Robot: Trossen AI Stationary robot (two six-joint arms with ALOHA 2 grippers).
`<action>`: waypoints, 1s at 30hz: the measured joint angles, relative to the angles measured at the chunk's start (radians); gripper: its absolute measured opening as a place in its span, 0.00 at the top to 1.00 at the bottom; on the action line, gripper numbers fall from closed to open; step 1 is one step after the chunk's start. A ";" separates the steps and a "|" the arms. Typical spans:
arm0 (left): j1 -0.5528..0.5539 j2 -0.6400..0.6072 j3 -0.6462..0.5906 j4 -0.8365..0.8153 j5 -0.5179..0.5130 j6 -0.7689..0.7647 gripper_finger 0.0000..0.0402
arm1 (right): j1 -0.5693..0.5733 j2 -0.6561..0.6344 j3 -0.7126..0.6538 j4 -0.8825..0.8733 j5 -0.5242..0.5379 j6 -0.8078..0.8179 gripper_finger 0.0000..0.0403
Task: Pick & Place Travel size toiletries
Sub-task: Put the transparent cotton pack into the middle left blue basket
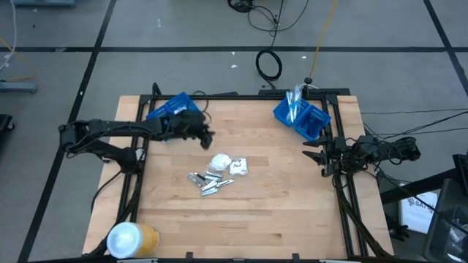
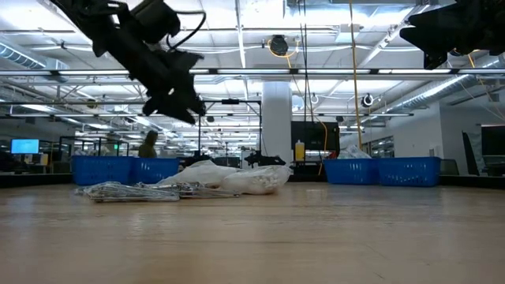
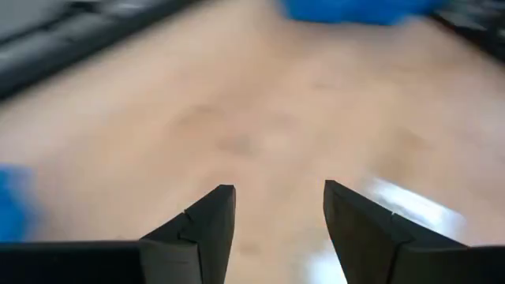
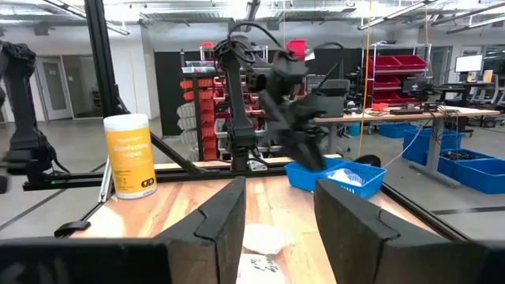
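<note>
The travel size toiletries lie in a small heap mid-table: white packets (image 1: pixel 227 164) (image 2: pixel 237 177) and short silver tubes (image 1: pixel 208 181) (image 2: pixel 126 191) resting flat on the wood. My left gripper (image 1: pixel 208 137) (image 3: pixel 278 213) hangs open above the table, between the left blue bin (image 1: pixel 172 109) and the heap, with nothing between its fingers. My right gripper (image 1: pixel 313 155) (image 4: pixel 280 209) waits open at the table's right edge, raised and pointing across the table. White packets lie in the left bin (image 4: pixel 335 175).
A second blue bin (image 1: pixel 301 118) at the far right corner holds thin white items that stick up out of it. A yellow-and-white wipes canister (image 1: pixel 131 239) (image 4: pixel 130 154) stands at the near left corner. Bare wood lies around the heap.
</note>
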 joint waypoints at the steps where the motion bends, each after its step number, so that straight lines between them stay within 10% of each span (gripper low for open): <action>1: -0.023 0.000 0.000 0.004 0.041 0.006 0.52 | 0.000 0.000 0.000 0.000 0.000 0.000 0.65; 15: -0.326 0.159 0.000 0.105 0.025 0.060 0.54 | 0.000 0.000 0.000 0.009 0.000 0.000 0.65; 30: -0.317 0.338 0.000 0.162 -0.052 0.118 0.54 | 0.000 0.000 0.000 0.013 0.000 0.002 0.65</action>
